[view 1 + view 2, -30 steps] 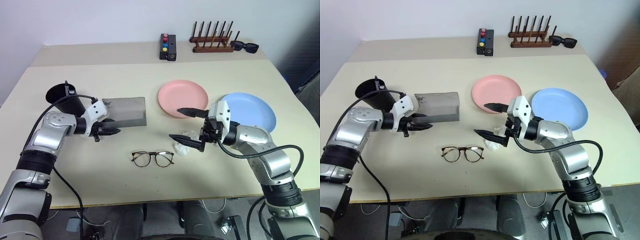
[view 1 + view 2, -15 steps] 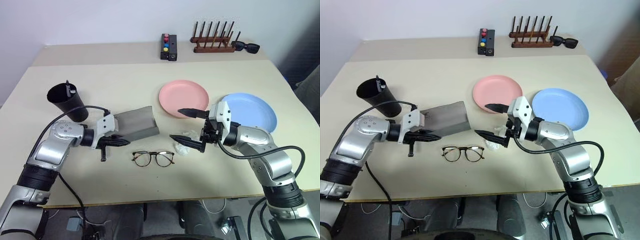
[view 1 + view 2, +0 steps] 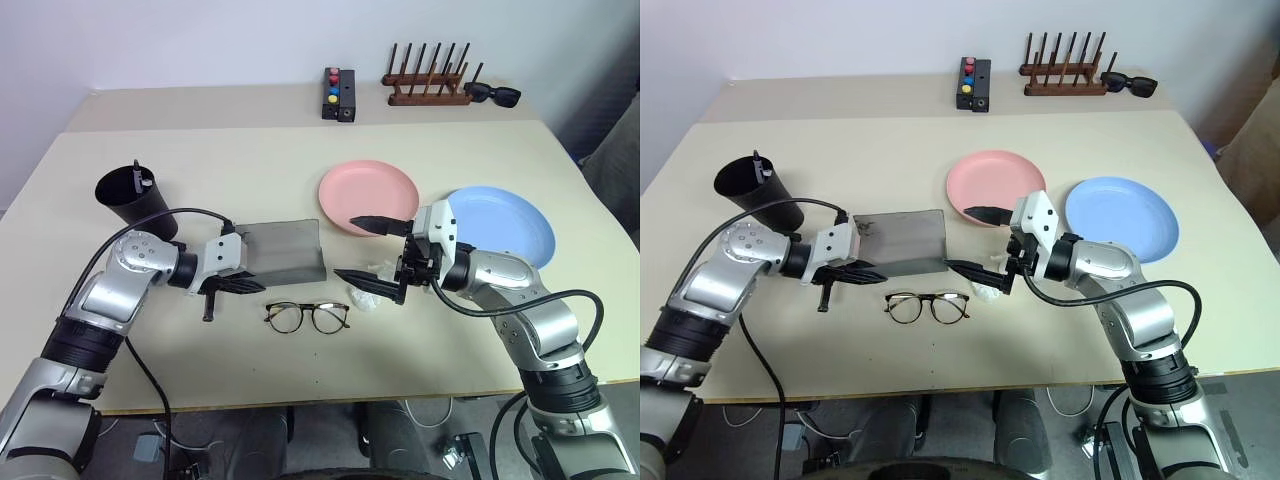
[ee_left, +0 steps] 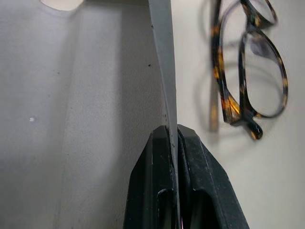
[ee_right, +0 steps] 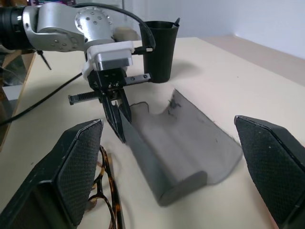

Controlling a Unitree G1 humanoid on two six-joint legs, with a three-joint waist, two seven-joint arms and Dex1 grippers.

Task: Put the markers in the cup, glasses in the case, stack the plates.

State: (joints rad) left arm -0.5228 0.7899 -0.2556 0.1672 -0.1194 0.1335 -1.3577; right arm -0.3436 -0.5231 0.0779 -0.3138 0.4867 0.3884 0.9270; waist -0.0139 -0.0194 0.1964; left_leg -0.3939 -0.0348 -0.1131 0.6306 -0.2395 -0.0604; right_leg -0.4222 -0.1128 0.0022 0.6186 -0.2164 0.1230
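Note:
My left gripper (image 3: 238, 285) is shut on the thin edge of the grey case (image 3: 283, 250), whose flap stands open toward me; the left wrist view shows the fingertips (image 4: 159, 138) pinching that edge. The tortoiseshell glasses (image 3: 306, 317) lie folded just in front of the case. My right gripper (image 3: 345, 248) hangs open beside the case's right end, holding nothing. The black cup (image 3: 133, 200) stands at the left with the ends of the markers (image 3: 137, 176) poking out of it. The pink plate (image 3: 368, 195) and the blue plate (image 3: 500, 222) lie side by side, apart.
A crumpled white scrap (image 3: 368, 297) lies under the right gripper's lower finger. Along the far edge stand a black box with coloured buttons (image 3: 337, 93), a wooden peg rack (image 3: 425, 85) and black sunglasses (image 3: 492, 95).
The left gripper closed on the case's edge and dragged it right and toward me, tilting it on the way, until it lies close to the glasses. The right arm stayed put.

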